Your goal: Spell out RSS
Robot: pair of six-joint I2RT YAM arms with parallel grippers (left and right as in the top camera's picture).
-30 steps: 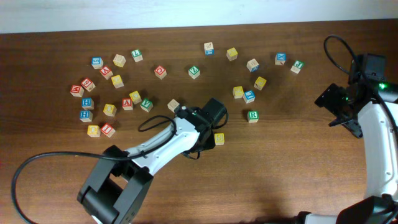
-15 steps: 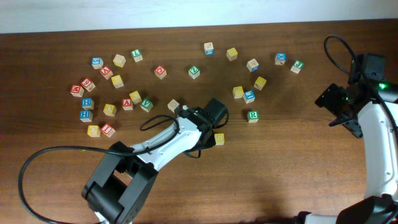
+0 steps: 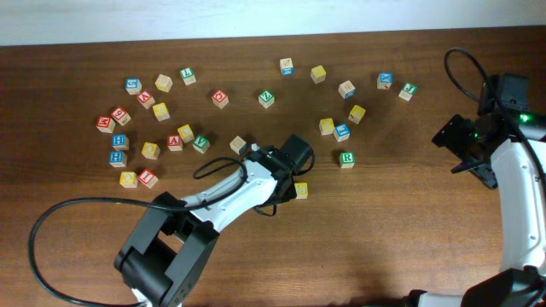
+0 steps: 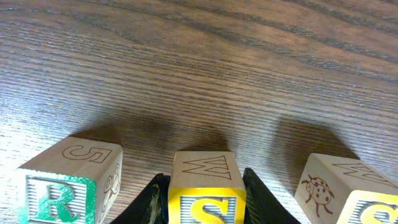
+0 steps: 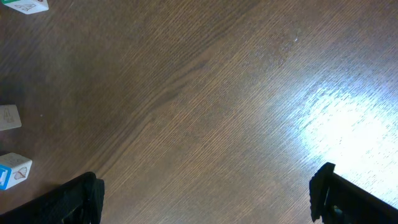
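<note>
1. The left gripper [image 4: 204,190] is closing on a yellow-faced wooden S cube [image 4: 205,177] standing on the brown wooden table [image 4: 205,62].
2. In the left wrist view, a green-bordered wooden R cube [image 4: 65,180] flanks it on the left and a second yellow-faced wooden cube [image 4: 345,183] on the right.
3. The right gripper [image 5: 208,196] is spread wide and holds nothing.

Small lettered cubes [image 3: 160,111] lie scattered over the upper half of the wooden table [image 3: 392,239]; a green R cube [image 3: 346,159] sits alone right of centre; the left end effector [image 3: 287,181] is at mid-table, its tips hidden, a yellow cube [image 3: 300,189] just beside it; the right end effector [image 3: 465,143] is near the right edge.
</note>
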